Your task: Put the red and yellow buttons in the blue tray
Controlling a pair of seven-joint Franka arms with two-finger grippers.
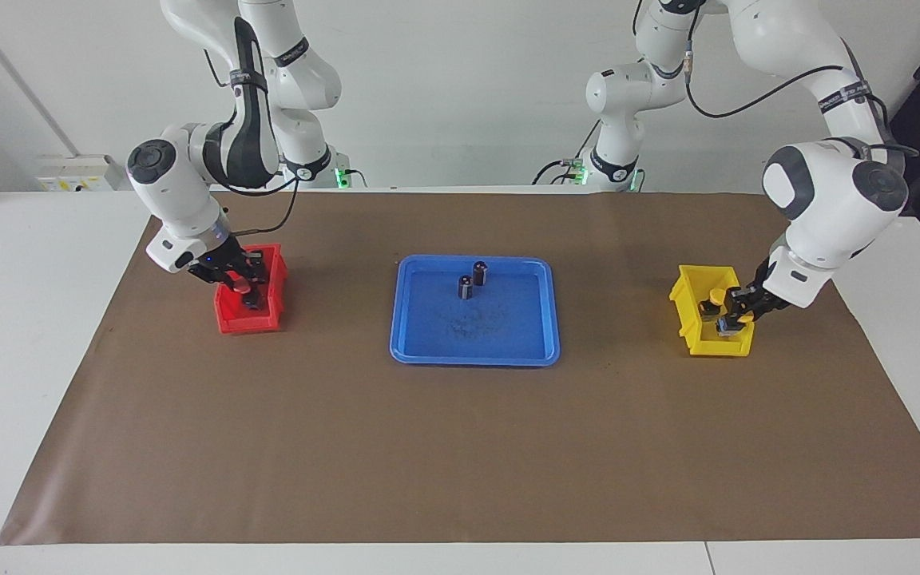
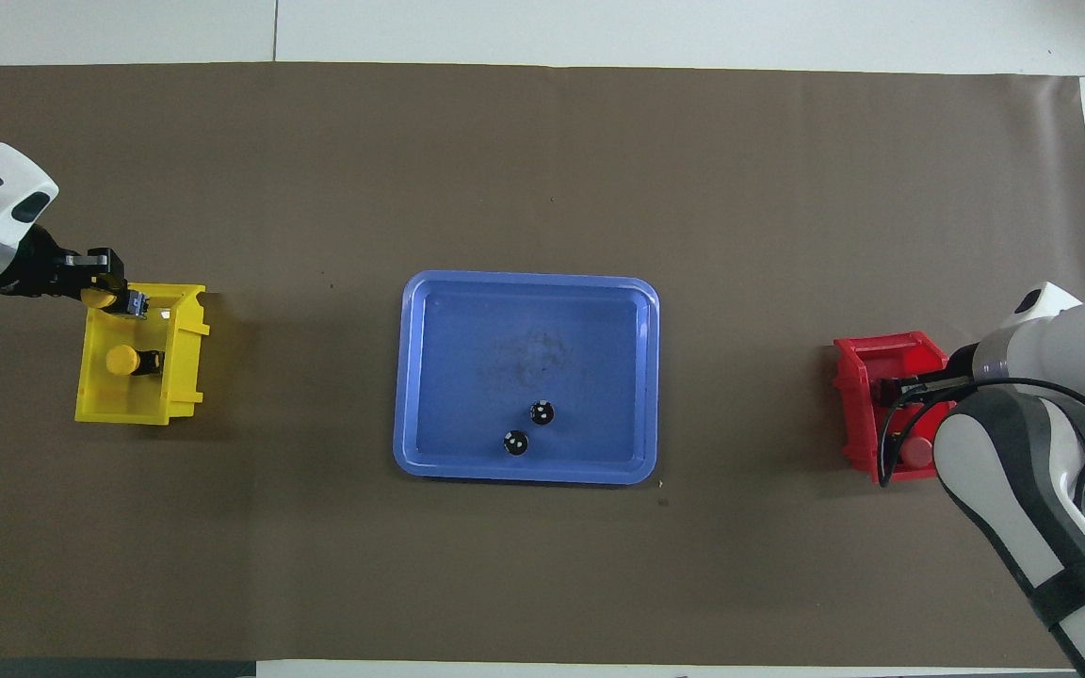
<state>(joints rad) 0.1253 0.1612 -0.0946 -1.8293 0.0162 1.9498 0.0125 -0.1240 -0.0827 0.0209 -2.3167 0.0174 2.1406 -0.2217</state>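
Note:
My left gripper [image 1: 736,313] is shut on a yellow button [image 1: 733,321], held tilted just above the yellow bin [image 1: 695,339]; from overhead that button [image 2: 109,299] hangs over the bin's rim farthest from the robots. A second yellow button [image 2: 124,360] lies in the bin. My right gripper [image 1: 243,283] is shut on a red button [image 1: 239,279] down inside the red bin [image 1: 228,323]. Another red button [image 2: 919,452] lies in that bin [image 2: 858,414], half hidden by my right arm. The blue tray [image 1: 500,331] sits mid-table between the bins.
Two dark cylinders [image 1: 466,287] [image 1: 481,273] stand upright in the tray, near its rim closest to the robots. A brown mat [image 1: 460,447] covers the table, with white table edge around it.

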